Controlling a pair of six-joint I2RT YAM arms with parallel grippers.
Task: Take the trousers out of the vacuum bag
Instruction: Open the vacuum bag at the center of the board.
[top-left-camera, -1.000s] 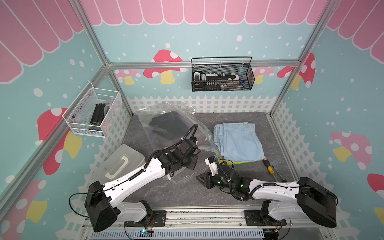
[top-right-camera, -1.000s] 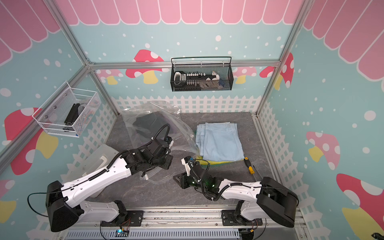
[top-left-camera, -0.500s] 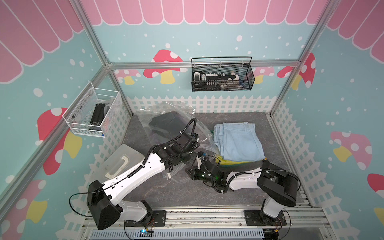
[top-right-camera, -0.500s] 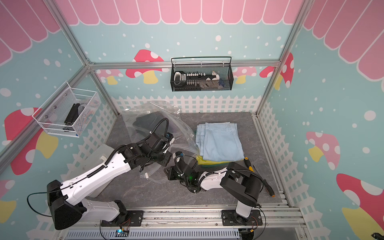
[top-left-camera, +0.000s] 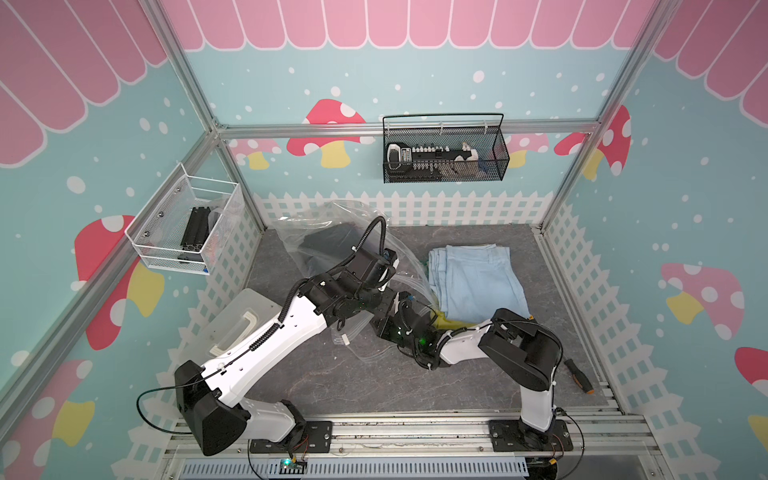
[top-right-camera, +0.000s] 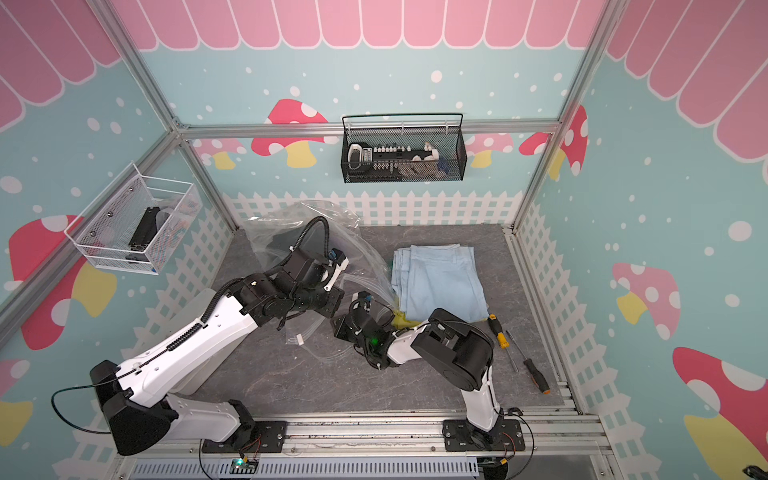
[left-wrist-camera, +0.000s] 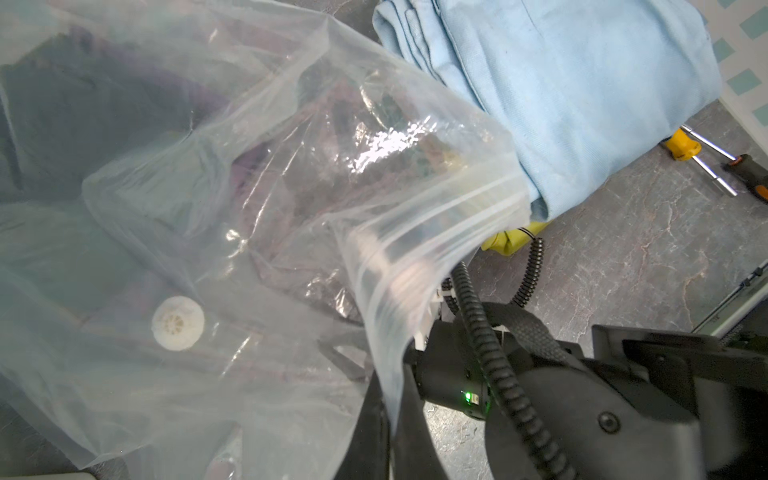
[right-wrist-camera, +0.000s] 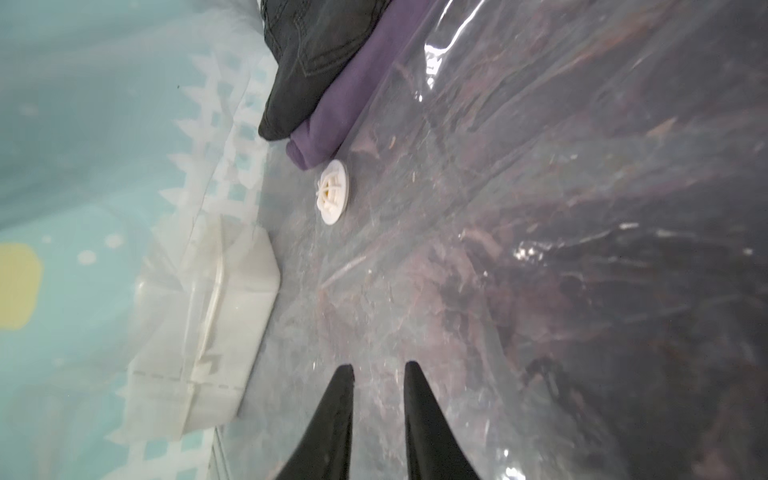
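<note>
In both top views the arms' own wrists cover the two claws, so only the wrist views show how they stand. In the left wrist view the left claw (left-wrist-camera: 390, 399) is clamped on the ridged zip edge of the vacuum bag (left-wrist-camera: 208, 208), and the plastic drapes over most of that picture. In the right wrist view the right claw (right-wrist-camera: 378, 370) is inside the bag's mouth. Its two dark fingers stand slightly apart with nothing between them.

The bag's film blurs its contents: dark trousers (right-wrist-camera: 316, 54) lie on purple trousers (right-wrist-camera: 353, 95), just beside a round white valve (right-wrist-camera: 332, 192). Their folds are hard to make out from above, where only a dark mass (top-left-camera: 328, 245) shows through the plastic.

A translucent box with a white handle (top-left-camera: 237, 324) sits on the bench (top-left-camera: 332, 382) under the left arm, partly covered by it. The right arm's elbow hides part of a screwdriver (top-left-camera: 577, 376), while a yellow-handled one (top-right-camera: 496, 330) shows in a top view. A black wire basket (top-left-camera: 444, 156) and a white mesh basket (top-left-camera: 187, 224) hang on the walls.

The crinkly bag (top-right-camera: 291, 216) lies at the bench's back left, its mouth lifted toward the middle and its white slider clip (top-right-camera: 298, 340) hanging at the near edge. Outside it, folded light blue trousers (top-left-camera: 473, 278) rest on yellow trousers (top-left-camera: 446, 322), of which only a corner shows.
</note>
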